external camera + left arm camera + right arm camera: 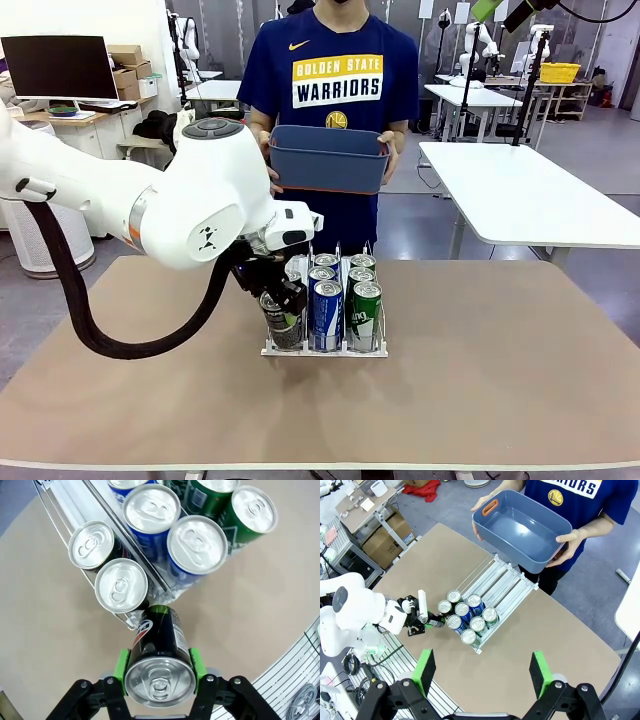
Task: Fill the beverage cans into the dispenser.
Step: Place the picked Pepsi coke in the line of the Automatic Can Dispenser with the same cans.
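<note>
My left gripper (159,666) is shut on a dark beverage can (161,637), green pads on both sides of it. The can hangs tilted, its bottom just outside the front end of the dispenser's (70,502) outer lane, where two dark cans (121,585) stand. Blue cans (196,545) and green cans (253,510) fill the other lanes' fronts. From the front, the left gripper (278,300) holds the dark can (284,322) at the white dispenser's (325,351) left front corner. My right gripper (482,675) is open high above the table, nothing between its fingers.
A person at the far side holds an empty blue-grey bin (328,157) with both hands above the table edge. The bin (520,527) shows hollow from above. The dispenser's rear lane halves (506,582) hold no cans. A white wire grid (295,670) lies beside the table.
</note>
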